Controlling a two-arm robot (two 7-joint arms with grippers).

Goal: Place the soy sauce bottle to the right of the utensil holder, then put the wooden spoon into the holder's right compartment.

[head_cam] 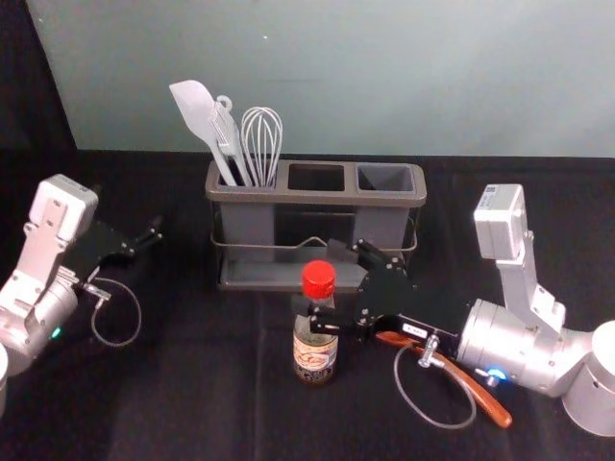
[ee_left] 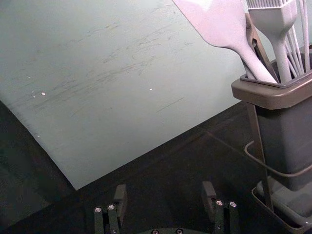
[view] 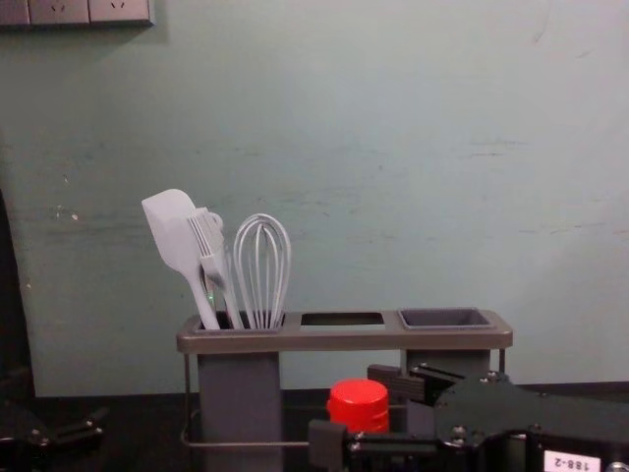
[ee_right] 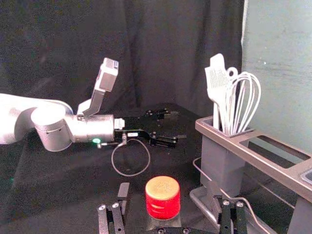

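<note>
Grey-green wall (head_cam: 336, 67) rises behind a black-covered counter (head_cam: 192, 403), with wall sockets (view: 59, 10) high toward 11 o'clock in the chest view. Taking 12 o'clock as straight away from the robot, the soy sauce bottle (head_cam: 315, 355) stands upright on the counter, at 6 o'clock from the utensil holder (head_cam: 317, 196). The right gripper (head_cam: 315, 278) reaches in from 4 o'clock and is spread, its fingers on either side of the red cap and neck, with gaps showing beside the cap in the right wrist view. The wooden spoon (head_cam: 488, 401) lies partly hidden beneath the right arm, its handle end at about 4 o'clock from the bottle. A spatula (head_cam: 195, 108), a brush (head_cam: 227, 130) and a whisk (head_cam: 261, 144) stand in the holder's 9 o'clock compartment; its right compartment (head_cam: 384, 179) is at the 3 o'clock end. Parked at 9 o'clock from the holder's base, the left gripper (head_cam: 144, 230) has its fingers apart.
</note>
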